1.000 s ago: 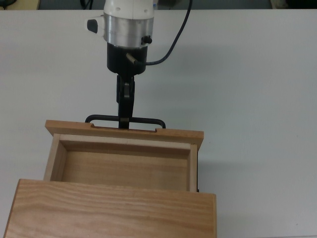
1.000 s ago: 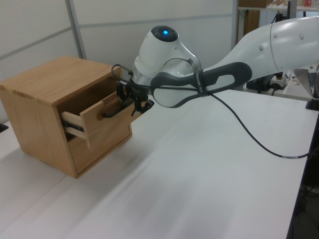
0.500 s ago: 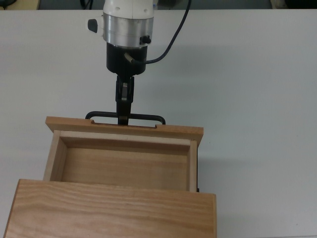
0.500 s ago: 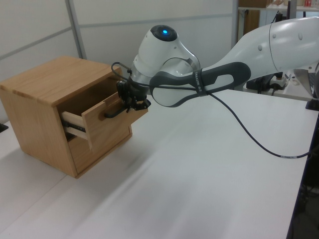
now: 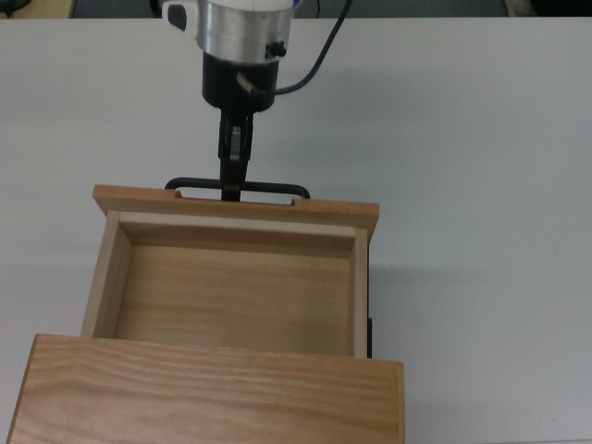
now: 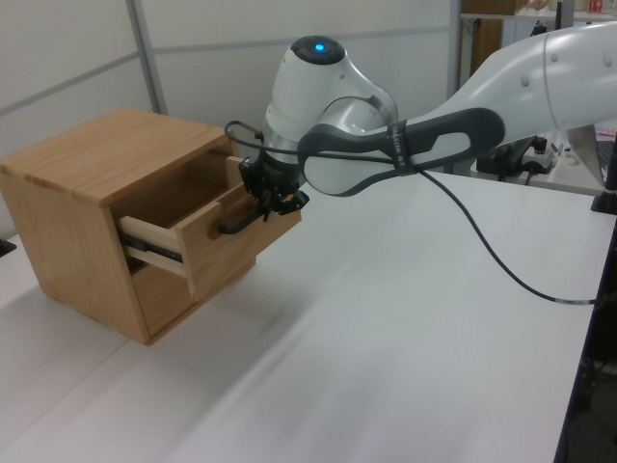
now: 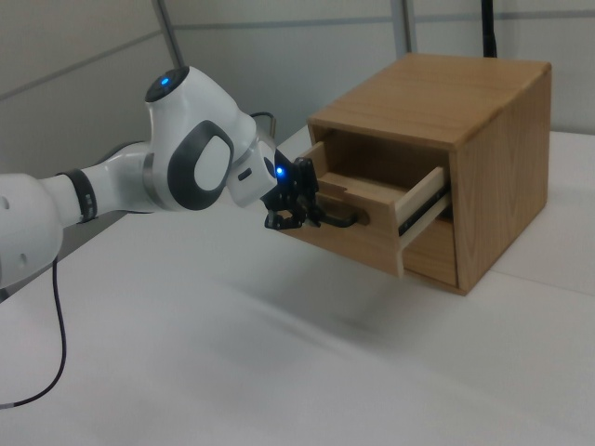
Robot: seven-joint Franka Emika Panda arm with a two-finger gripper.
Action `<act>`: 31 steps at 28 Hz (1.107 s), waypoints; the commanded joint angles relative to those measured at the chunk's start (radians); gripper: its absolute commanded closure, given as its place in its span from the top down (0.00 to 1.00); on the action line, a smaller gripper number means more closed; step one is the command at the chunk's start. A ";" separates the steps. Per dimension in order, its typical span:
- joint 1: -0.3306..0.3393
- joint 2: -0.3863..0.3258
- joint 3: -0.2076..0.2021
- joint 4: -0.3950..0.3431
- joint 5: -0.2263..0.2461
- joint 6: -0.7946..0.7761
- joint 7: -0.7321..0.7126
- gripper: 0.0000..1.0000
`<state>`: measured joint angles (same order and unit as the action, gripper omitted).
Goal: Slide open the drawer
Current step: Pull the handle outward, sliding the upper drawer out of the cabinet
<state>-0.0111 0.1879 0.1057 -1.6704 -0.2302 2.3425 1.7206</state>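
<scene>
The drawer (image 5: pixel 231 277) stands pulled well out of the wooden cabinet (image 6: pixel 72 207), its open box bare inside in the top view, with the cabinet's top slab (image 5: pixel 208 393) covering only its rear part at the bottom edge of the top view. In the left view a metal slide rail (image 6: pixel 154 249) shows along the drawer's side between the box and the cabinet wall. The cabinet sits on a white desk (image 5: pixel 481 185), near the desk's edge at the left view's left. The drawer's flat front panel (image 5: pixel 236 205) faces the arm, and the thin black handle (image 5: pixel 237 188) projects from it toward the top edge of the top view. The gripper (image 5: pixel 233 190) reaches down onto the middle of the handle's bar, its fingers pressed together on the bar, one at each side of it. The arm (image 6: pixel 424 135) stretches in from the left view's right, a blue light on its upper joint, and a black cable (image 6: pixel 501 260) droops from it across the desk. In the right view the gripper (image 7: pixel 302 212) meets the handle (image 7: pixel 342 219) from the right view's left, just in front of the panel.
</scene>
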 commanded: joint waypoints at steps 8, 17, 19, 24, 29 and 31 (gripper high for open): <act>0.000 -0.174 0.011 -0.198 -0.014 -0.025 0.025 0.00; 0.000 -0.200 0.020 -0.221 -0.014 -0.141 0.019 0.00; 0.000 -0.211 0.022 -0.219 -0.012 -0.155 0.019 0.00; 0.002 -0.228 0.025 -0.203 0.000 -0.247 0.022 0.00; 0.020 -0.226 0.026 -0.160 0.067 -0.311 0.022 0.12; 0.020 -0.228 0.028 -0.143 0.072 -0.316 0.020 0.19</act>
<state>-0.0077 0.0020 0.1313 -1.8214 -0.2035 2.1260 1.7246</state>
